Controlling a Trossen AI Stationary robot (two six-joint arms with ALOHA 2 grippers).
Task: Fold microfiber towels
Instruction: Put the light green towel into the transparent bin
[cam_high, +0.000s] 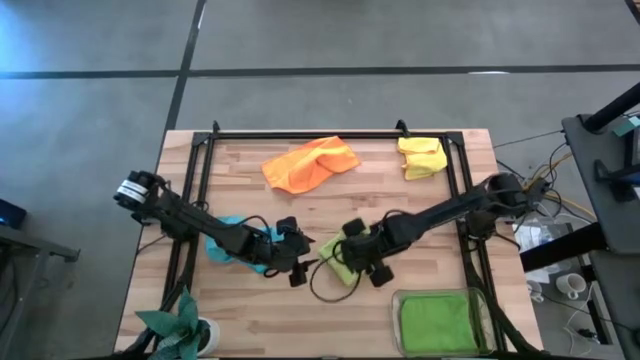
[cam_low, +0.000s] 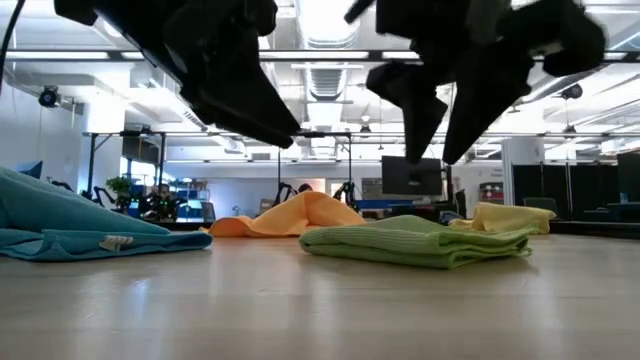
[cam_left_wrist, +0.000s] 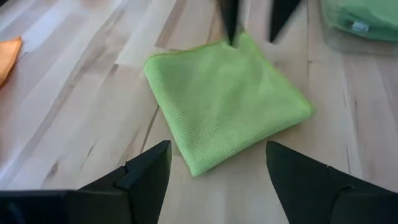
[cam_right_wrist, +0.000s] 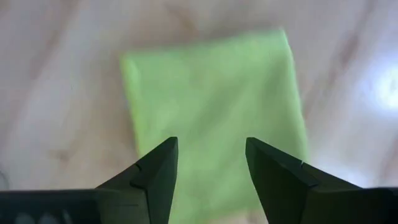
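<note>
A folded yellow-green towel (cam_left_wrist: 227, 102) lies flat on the bench (cam_high: 420, 205) near its middle, between the two grippers. The left gripper (cam_left_wrist: 217, 163) and right gripper (cam_right_wrist: 210, 163) hover just above it, both released, jaws apart and grasping nothing.

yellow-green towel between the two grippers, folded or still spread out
Folded. The yellow-green towel lies as a compact square with doubled layers at its edge, flat on the table; in the low view it shows as a thick stacked pad.
</note>
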